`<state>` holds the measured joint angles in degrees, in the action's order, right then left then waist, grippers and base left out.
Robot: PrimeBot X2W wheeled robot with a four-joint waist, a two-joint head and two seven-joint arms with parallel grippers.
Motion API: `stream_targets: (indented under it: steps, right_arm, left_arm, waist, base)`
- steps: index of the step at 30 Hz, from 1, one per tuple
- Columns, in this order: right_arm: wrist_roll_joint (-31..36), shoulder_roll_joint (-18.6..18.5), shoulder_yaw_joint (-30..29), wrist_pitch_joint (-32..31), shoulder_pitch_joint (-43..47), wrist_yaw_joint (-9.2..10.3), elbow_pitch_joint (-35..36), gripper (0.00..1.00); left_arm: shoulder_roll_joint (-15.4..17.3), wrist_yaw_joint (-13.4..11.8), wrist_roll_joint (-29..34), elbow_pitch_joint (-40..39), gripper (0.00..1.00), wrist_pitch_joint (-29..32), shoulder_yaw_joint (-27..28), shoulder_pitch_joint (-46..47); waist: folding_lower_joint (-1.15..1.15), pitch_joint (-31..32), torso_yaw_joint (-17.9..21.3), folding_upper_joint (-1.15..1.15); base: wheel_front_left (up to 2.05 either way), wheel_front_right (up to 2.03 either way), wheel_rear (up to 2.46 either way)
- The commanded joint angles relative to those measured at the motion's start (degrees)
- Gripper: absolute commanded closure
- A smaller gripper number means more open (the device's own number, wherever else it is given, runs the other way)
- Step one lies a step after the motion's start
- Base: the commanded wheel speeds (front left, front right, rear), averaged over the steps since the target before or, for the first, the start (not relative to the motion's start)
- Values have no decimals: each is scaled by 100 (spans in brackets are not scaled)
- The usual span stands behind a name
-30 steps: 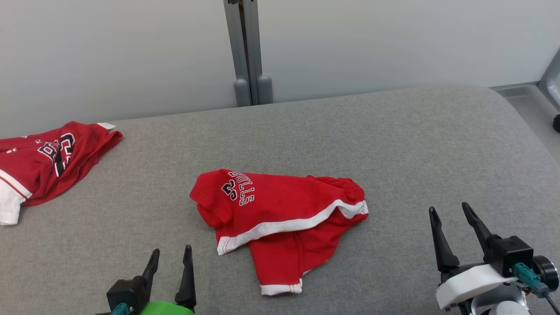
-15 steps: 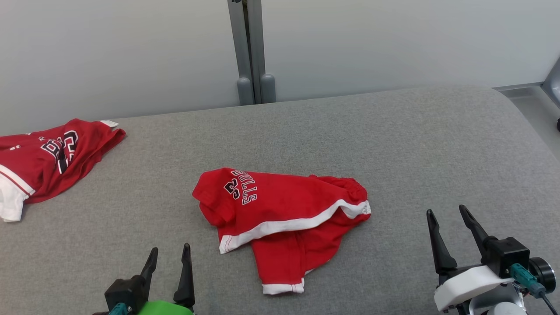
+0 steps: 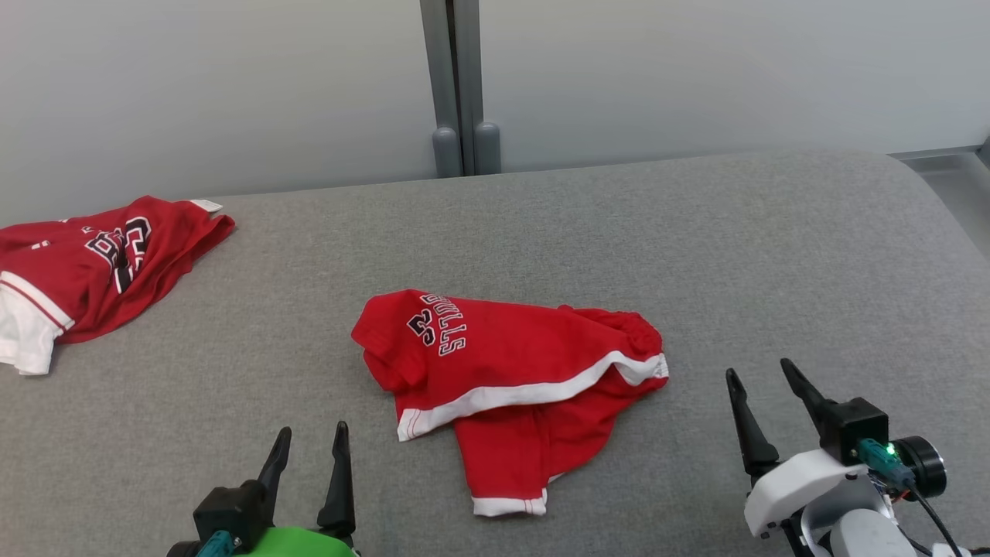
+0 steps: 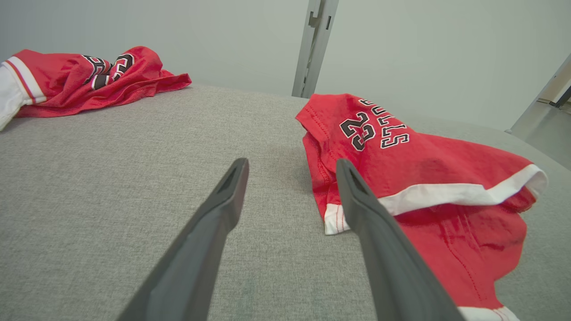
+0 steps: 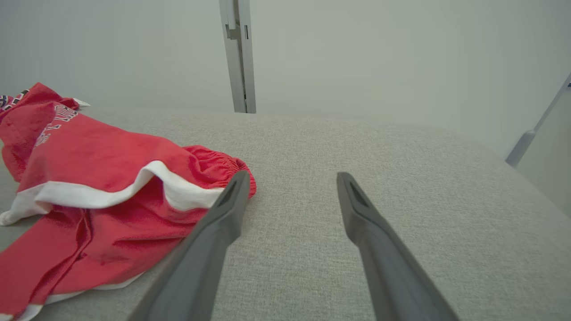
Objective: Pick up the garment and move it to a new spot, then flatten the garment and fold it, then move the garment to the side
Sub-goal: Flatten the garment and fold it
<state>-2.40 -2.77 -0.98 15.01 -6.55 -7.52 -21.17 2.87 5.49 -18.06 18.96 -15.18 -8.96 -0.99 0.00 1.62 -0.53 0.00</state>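
A crumpled red garment (image 3: pixel 510 371) with white trim and black lettering lies in the middle of the grey padded table (image 3: pixel 696 232). The left wrist view has this garment (image 4: pixel 424 174) to the right of its fingers, and the right wrist view has the garment (image 5: pixel 98 178) to the left. My left gripper (image 3: pixel 313 439) stands open at the lower left, short of the cloth's near left edge. My right gripper (image 3: pixel 762 371) stands open at the lower right, a little to the right of the elastic waistband. Neither gripper touches the cloth.
A second red garment (image 3: pixel 85 263) lies bunched at the table's far left edge, seen as a red heap (image 4: pixel 89 78) in the left wrist view. A grey post (image 3: pixel 458 85) rises behind the table against the pale wall. The table's right corner rounds off.
The camera has turned, so the whole picture has slid to the right. My right gripper has moved left and a little forward, closer to the garment. The left gripper has barely shifted.
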Motion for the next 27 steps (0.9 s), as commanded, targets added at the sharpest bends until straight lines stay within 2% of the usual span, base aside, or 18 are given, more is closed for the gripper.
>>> stream_targets:
  steps: [1, 7, 14, 20, 27]
  right_arm:
    - [58, -22, 40, 27, -158, 6, -217, 0]
    - [315, -20, 130, -145, -921, 6, -1489, 0]
    - [34, -41, 339, -428, -1629, 6, -2500, 0]
    - [-449, -195, 974, -714, -1987, 6, -3057, 0]
    - [-1269, -283, 1648, -908, -2186, 6, -3301, 0]
  left_arm:
    - [5, -16, -33, -30, 0, 5, -14, 26]
    - [6, -40, -60, -110, 0, 5, -111, 50]
    - [6, -51, -38, -126, 0, 4, -167, 30]
    - [5, -60, -1, -101, 0, 4, -231, 38]
    - [5, -61, 27, -42, 0, 4, -264, -3]
  waist:
    - [0, -48, -67, 0]
    - [0, -131, -250, 0]
    - [0, -197, -437, 0]
    - [0, -233, -572, 0]
    - [0, -215, -666, 0]
  base:
    - [0, 0, 0]
    - [0, 0, 0]
    - [0, 0, 0]
    - [0, 0, 0]
    - [0, 0, 0]
